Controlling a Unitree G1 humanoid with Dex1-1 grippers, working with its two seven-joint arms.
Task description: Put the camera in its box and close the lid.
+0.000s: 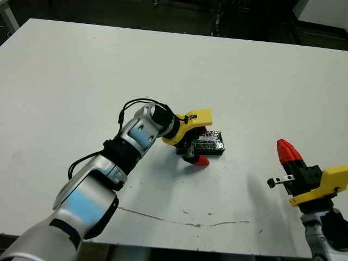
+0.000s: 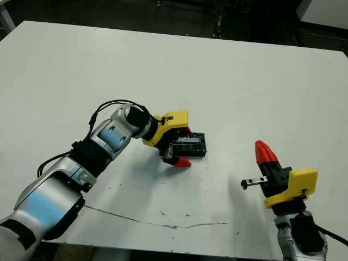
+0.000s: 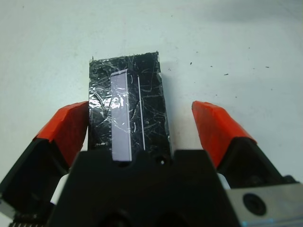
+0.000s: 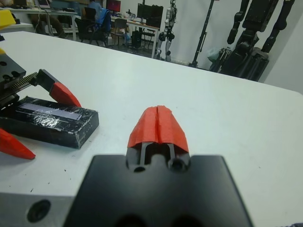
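At frame centre, the left gripper (image 3: 139, 127) straddles the glossy black striped lid (image 3: 127, 111) lengthwise, jaws open, while the right gripper (image 4: 157, 125) idles closed, empty.

The lid (image 3: 127, 111) is glossy crinkled black with a pale lilac lengthwise stripe; the left gripper's fingertips (image 3: 66, 127) are red.
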